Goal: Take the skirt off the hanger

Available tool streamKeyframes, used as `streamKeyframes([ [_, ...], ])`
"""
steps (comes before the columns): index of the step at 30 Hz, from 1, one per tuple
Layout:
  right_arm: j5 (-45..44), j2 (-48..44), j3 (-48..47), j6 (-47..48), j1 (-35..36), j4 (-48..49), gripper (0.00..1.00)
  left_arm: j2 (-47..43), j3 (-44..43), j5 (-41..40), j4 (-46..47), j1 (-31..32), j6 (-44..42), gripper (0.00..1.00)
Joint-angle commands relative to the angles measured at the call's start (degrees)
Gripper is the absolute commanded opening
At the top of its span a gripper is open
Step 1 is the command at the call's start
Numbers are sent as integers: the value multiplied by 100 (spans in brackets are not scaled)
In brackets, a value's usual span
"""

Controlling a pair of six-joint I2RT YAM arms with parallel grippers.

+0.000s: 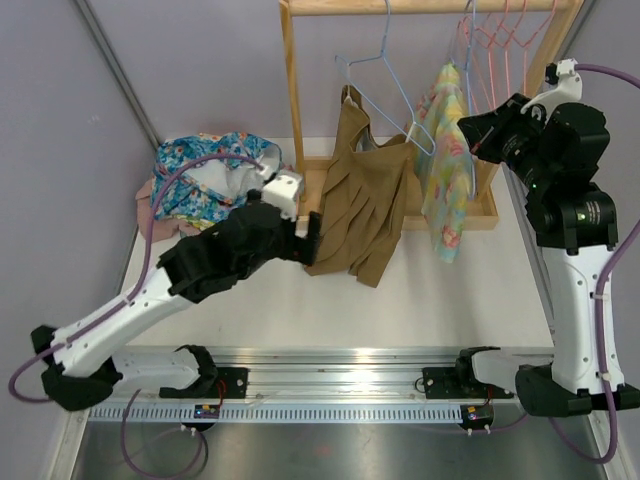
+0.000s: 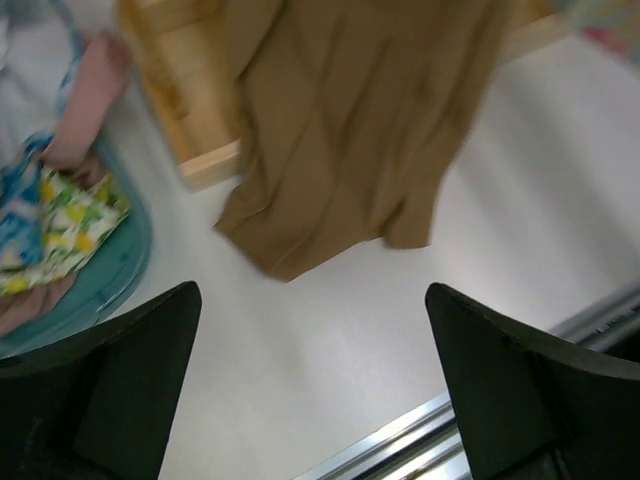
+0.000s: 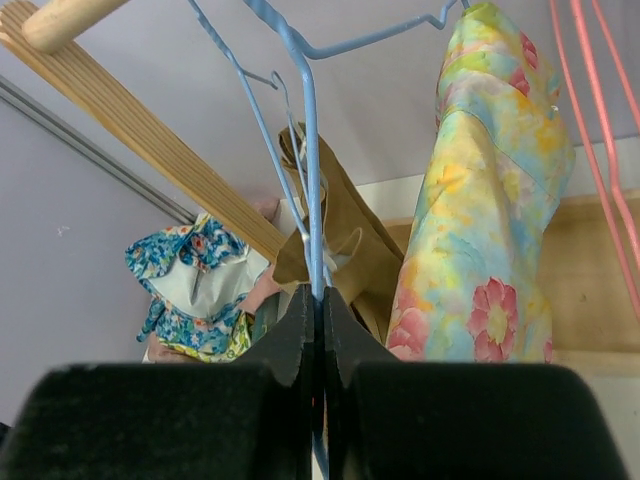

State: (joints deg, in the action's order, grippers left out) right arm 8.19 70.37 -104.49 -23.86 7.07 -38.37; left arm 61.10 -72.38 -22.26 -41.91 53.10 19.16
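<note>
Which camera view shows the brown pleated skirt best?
The top external view: the whole brown pleated skirt hangs there, waist to hem. The left wrist view shows only its blurred lower part; the right wrist view, a piece behind the blue wire hanger.

Open passage over bare table [image 1: 450, 300], near and right of brown skirt [image 1: 362, 215]. Far-left blocked: rack post [image 1: 292, 100], clothes pile [image 1: 205, 178]. Skirt's right crowded by floral garment [image 1: 447, 170], pink hangers [image 1: 500, 40] beyond.

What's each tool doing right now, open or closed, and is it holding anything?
Left tool: open, holding nothing, facing the brown skirt.
Right tool: closed on the blue hanger wire.
</note>
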Motion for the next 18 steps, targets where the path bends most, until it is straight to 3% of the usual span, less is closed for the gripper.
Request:
streamKeyframes([
  [1,-186,-706,218,-198,-22,436,0,831,-1004,-611,359,1232,-175,99],
  [7,-300,-1341,447,-392,-22,-21,0,2326,-2191,-1087,1448,2861,-623,99],
  [12,-353,-1640,359,-348,-13,-302,0,3451,-3376,-956,1634,3232,-764,99],
  [18,-291,-1842,289,-321,-22,-601,0,3971,-3722,-868,2037,3488,-949,99],
])
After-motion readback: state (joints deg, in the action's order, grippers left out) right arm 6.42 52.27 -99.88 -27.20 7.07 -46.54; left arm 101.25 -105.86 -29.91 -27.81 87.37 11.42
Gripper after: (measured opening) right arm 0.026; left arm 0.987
